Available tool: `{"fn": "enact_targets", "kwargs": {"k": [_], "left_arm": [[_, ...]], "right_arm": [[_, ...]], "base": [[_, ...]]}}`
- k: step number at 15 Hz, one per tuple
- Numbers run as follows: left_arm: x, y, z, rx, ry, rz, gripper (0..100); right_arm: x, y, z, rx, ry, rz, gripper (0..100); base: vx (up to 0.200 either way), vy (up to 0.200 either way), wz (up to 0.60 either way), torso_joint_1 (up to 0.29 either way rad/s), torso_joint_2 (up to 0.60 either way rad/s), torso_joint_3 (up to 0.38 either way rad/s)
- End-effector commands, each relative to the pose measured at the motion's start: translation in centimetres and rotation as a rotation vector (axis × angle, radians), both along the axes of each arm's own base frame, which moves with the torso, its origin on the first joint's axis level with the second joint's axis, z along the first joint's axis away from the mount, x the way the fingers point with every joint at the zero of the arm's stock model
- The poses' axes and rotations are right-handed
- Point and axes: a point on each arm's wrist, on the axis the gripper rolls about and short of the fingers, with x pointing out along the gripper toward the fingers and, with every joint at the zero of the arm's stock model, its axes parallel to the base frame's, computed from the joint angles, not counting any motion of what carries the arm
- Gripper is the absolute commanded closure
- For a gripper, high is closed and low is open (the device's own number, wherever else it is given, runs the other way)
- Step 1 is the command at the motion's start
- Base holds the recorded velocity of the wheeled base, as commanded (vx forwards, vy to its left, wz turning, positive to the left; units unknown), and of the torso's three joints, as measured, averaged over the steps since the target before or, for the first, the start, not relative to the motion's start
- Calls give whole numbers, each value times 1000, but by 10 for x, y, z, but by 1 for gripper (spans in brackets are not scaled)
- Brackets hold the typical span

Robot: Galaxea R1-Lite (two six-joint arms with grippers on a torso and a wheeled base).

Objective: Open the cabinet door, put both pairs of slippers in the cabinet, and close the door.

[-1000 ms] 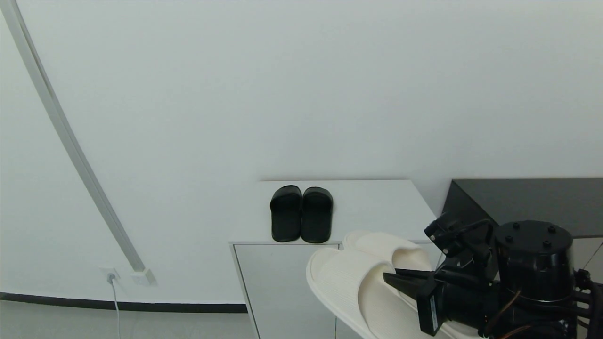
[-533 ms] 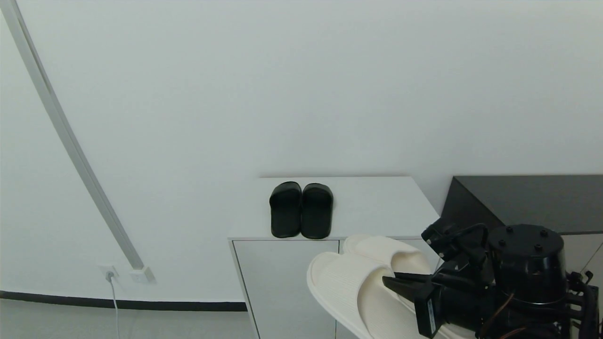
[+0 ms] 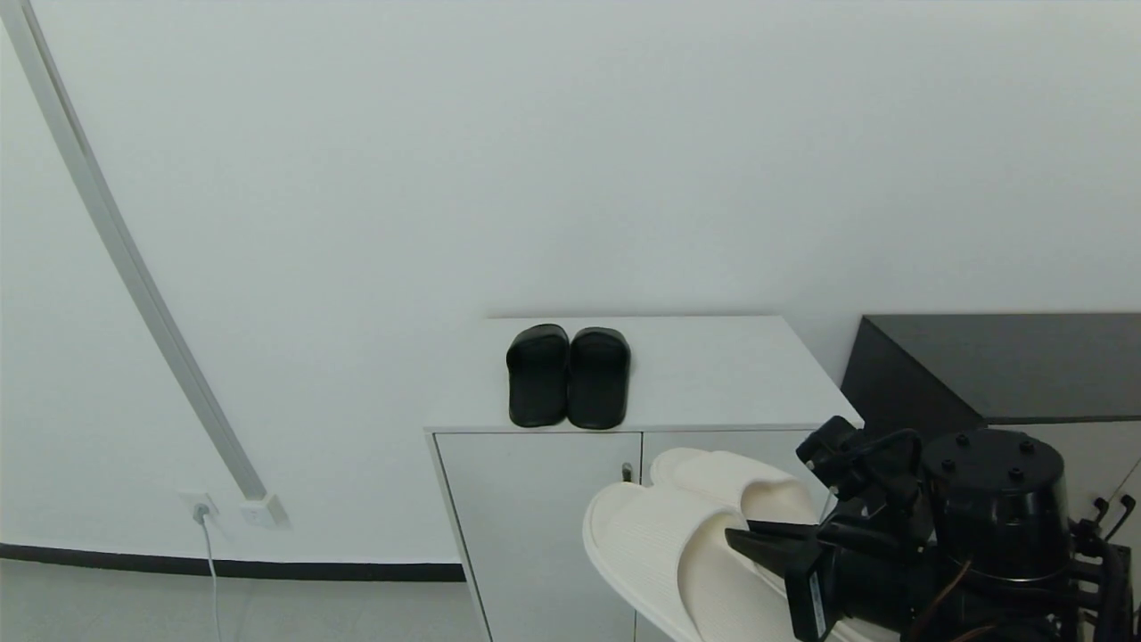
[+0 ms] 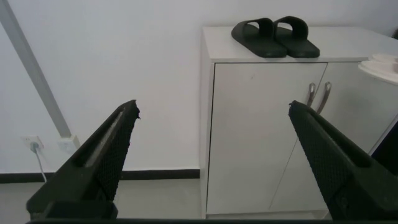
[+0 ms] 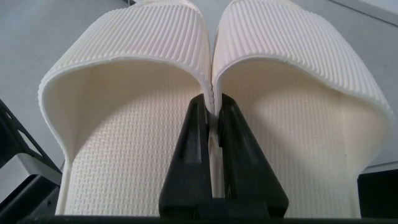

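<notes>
A pair of black slippers rests side by side on top of the white cabinet, whose two doors are closed, small handles at the middle seam. My right gripper is shut on a pair of white slippers, pinching their inner edges together, held in front of the right door and below the cabinet top. In the right wrist view the black fingers clamp the white slippers between the two straps. My left gripper stands open, apart from the cabinet, holding nothing.
A dark counter stands right of the cabinet. On the wall to the left a grey conduit slants down to a socket with a cable. Bare floor lies left of the cabinet.
The whole head view has shifted, so the cabinet and black slippers sit higher in the picture and the door fronts show more. The white slippers stay clamped in my right gripper.
</notes>
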Motion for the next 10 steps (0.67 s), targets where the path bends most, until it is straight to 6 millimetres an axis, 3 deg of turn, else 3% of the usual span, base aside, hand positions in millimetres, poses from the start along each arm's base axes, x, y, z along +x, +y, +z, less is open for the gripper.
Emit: {"fn": "enact_targets", "kwargs": {"k": [1, 10], "left_arm": [[0, 0, 0, -1, 1, 1, 0], [0, 0, 0, 0, 1, -1, 0]], "right_arm": [[0, 0, 0, 0, -2, 1, 100], [-1, -1, -4, -19, -4, 8, 100]], "base": [[0, 0, 0, -168, 378, 203], [0, 0, 0, -204, 476, 273]]}}
